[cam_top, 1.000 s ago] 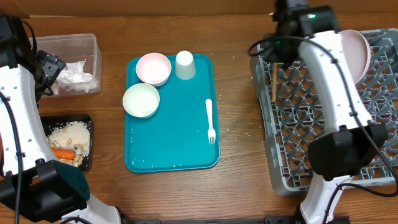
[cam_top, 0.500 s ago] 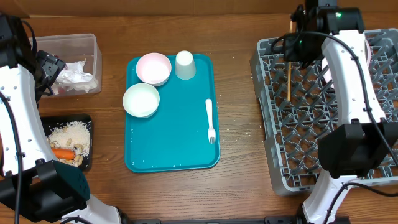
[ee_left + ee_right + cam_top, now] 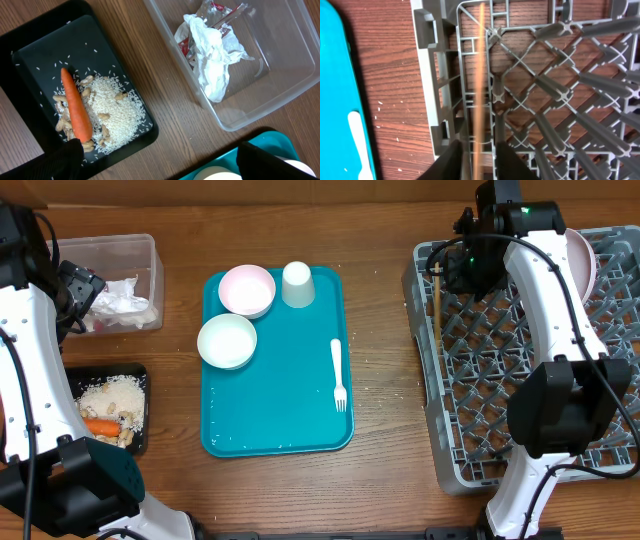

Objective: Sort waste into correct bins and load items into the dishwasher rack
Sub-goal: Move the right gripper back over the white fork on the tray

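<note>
My right gripper hangs over the left edge of the grey dishwasher rack. Its jaws are open, with a thin, blurred wooden stick between them and a gap on each side. A pale pink plate stands in the rack's far corner. A pink bowl, a white bowl, a cup and a fork lie on the teal tray. My left gripper is open and holds nothing, above bare wood between the bins.
The clear tub holds crumpled napkins and a red-and-white wrapper. The black tray holds a carrot, rice and nuts. Crumbs dot the wood between the teal tray and the rack.
My right arm swung right, then back left along the rack's far-left edge with the stick. Its jaws went from shut to open around it. The left arm stayed still.
</note>
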You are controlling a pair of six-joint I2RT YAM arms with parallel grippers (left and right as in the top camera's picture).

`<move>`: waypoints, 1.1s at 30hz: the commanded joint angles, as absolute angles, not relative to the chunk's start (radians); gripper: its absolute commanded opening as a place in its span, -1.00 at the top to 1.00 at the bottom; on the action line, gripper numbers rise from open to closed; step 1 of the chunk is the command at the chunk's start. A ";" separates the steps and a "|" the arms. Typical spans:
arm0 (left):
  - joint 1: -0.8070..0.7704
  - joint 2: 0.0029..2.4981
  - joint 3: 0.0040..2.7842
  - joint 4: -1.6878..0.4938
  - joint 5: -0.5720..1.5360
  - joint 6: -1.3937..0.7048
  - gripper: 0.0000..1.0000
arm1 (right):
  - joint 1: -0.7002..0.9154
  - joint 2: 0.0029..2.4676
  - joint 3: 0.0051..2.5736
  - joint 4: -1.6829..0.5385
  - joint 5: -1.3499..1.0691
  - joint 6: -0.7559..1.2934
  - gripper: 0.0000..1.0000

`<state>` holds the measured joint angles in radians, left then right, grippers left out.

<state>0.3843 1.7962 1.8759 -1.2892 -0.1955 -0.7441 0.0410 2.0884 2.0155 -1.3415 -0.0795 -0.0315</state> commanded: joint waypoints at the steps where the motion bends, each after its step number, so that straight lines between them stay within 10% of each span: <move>1: 0.385 1.794 1.881 -1.289 -0.210 -0.732 -0.99 | 0.046 2.086 2.015 -1.353 -0.108 -0.030 0.26; 13: 0.386 1.794 1.881 -1.289 -0.210 -0.733 -1.00 | 0.155 2.059 2.017 -1.404 -0.343 -0.024 0.20; 20: 0.386 1.794 1.881 -1.289 -0.210 -0.733 -1.00 | 0.370 2.050 2.017 -1.373 -0.303 0.147 -0.64; 33: 0.386 1.794 1.881 -1.289 -0.210 -0.732 -1.00 | 0.671 2.199 2.016 -1.341 0.051 0.499 -0.93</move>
